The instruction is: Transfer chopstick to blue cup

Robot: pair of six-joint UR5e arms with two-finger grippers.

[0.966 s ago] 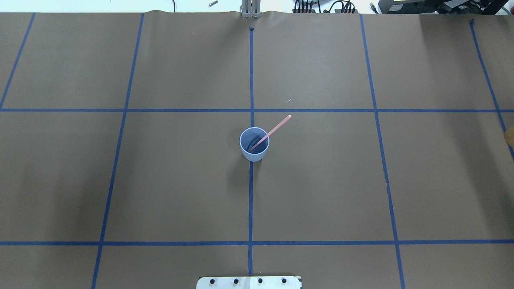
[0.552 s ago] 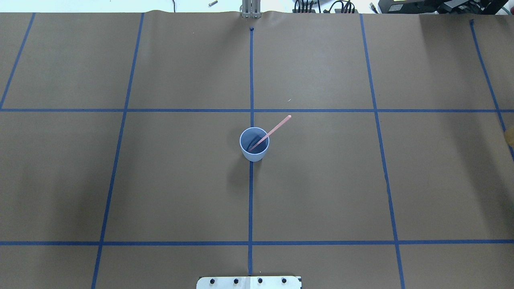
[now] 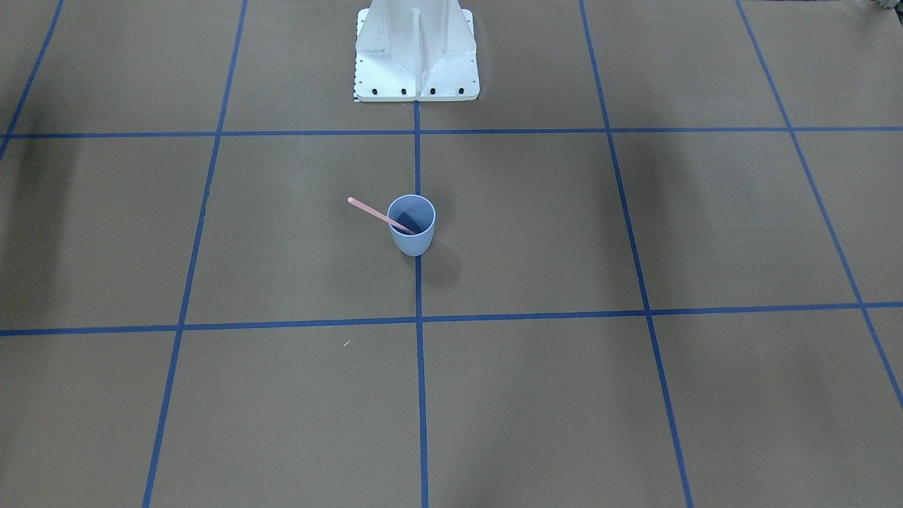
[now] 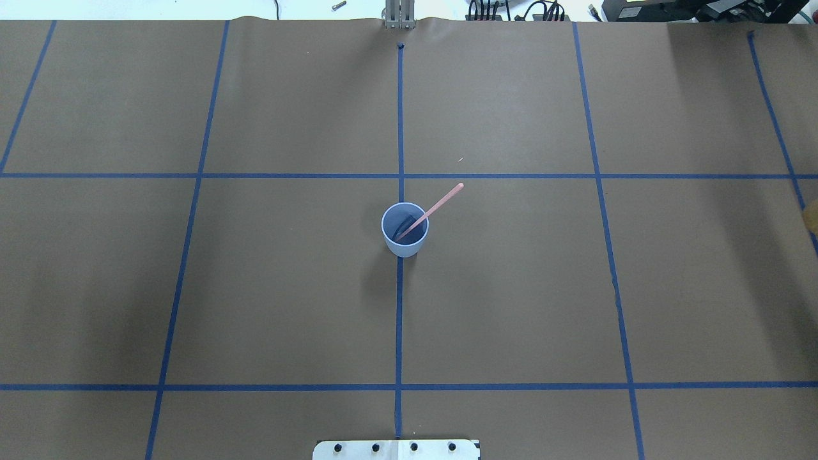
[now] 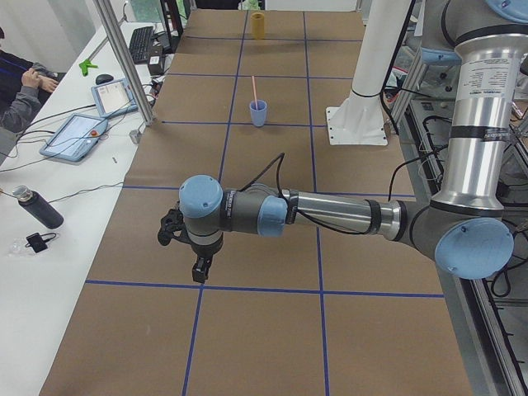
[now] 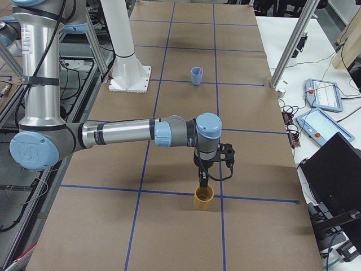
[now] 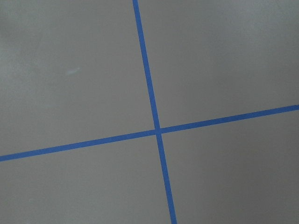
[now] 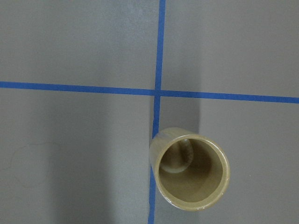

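The blue cup [image 4: 404,230] stands upright at the table's middle on the centre tape line. The pink chopstick [image 4: 439,204] stands in it, leaning on the rim with its upper end out to the far right. Both show in the front view: cup [image 3: 412,227], chopstick [image 3: 368,209]. My left gripper [image 5: 200,267] hangs over bare paper far from the cup, seen only in the exterior left view. My right gripper [image 6: 203,180] hangs just above a tan cup [image 6: 203,197], seen only in the exterior right view. I cannot tell if either is open or shut.
The tan cup [image 8: 189,169] is empty and stands beside a tape crossing at the table's right end. The white robot base [image 3: 416,53] is at the near edge. Tablets and cables lie on the side bench [image 5: 78,132].
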